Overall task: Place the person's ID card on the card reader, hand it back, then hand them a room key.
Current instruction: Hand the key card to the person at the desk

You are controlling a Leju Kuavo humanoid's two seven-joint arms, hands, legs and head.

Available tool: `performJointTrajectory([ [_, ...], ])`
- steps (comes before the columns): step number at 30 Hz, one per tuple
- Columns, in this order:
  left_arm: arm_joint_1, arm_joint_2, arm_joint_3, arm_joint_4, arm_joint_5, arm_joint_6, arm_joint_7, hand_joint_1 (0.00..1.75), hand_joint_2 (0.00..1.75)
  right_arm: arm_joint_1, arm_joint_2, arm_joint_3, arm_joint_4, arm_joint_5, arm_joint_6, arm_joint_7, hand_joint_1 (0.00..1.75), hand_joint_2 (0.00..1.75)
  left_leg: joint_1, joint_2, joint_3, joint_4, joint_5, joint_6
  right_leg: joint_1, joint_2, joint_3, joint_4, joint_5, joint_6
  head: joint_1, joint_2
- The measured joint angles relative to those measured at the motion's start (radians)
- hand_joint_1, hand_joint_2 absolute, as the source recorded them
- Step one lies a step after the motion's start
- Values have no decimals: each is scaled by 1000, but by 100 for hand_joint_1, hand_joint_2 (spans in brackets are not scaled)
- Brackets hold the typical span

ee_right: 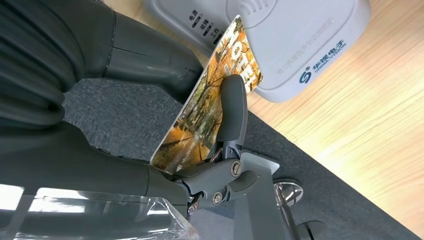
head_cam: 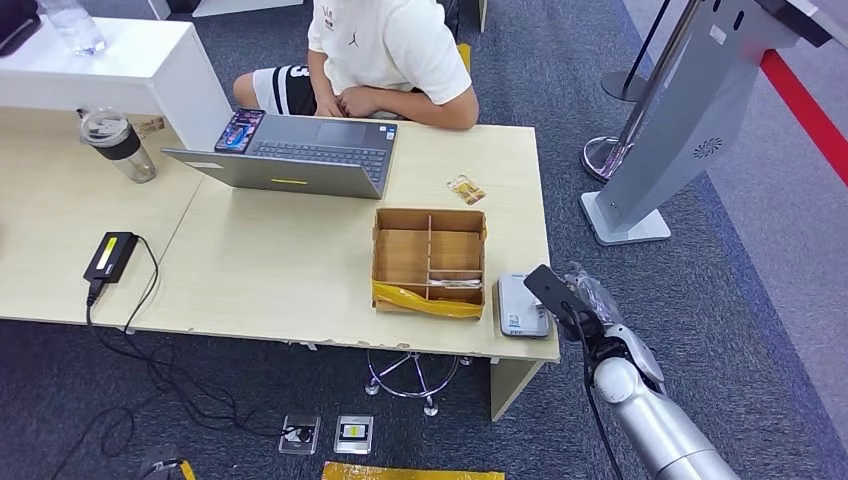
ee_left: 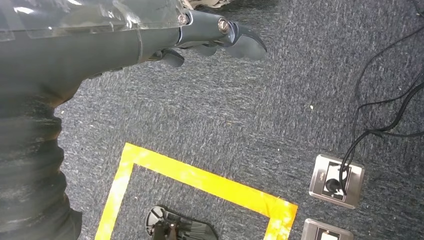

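Card (ee_right: 210, 100) in right hand (ee_right: 150, 165), end toward reader (ee_right: 300, 40).

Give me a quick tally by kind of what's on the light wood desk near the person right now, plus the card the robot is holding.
Laptop: 1
Phone: 1
Divided wooden box: 1
Card reader: 1
Small packet: 1
Card in right hand: 1
Total: 6

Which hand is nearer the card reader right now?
Right. The right hand holds a card at the table corner, right beside the card reader. The left hand hangs low over the carpet by the yellow floor tape.
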Motion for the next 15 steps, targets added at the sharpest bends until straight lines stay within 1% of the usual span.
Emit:
performJointTrajectory([
  [5,0,-2,0,0,-3,-1,2,0,175,-2,0,0,10,-7,-21,-8,175,175,0,0,0,0,0,0,0,0,0,0,0,0,0,0],
  [9,0,-2,0,0,-7,-1,2,0,175,-2,-4,-2,11,-19,-84,-19,175,175,0,0,0,0,0,0,0,0,0,0,0,0,0,0],
  [12,0,-2,0,0,-8,0,2,0,175,0,-11,-6,11,-22,-112,-27,175,175,0,0,0,0,0,0,0,0,0,0,0,0,0,0],
  [13,1,-2,0,0,-9,1,2,0,175,1,-12,-8,10,-24,-130,-35,175,175,0,0,0,0,0,0,0,0,0,0,0,0,0,0],
  [15,1,-3,0,1,-10,6,2,0,175,4,-13,-19,8,-36,-205,-71,175,175,0,0,0,0,0,0,0,0,0,0,0,0,0,0],
])
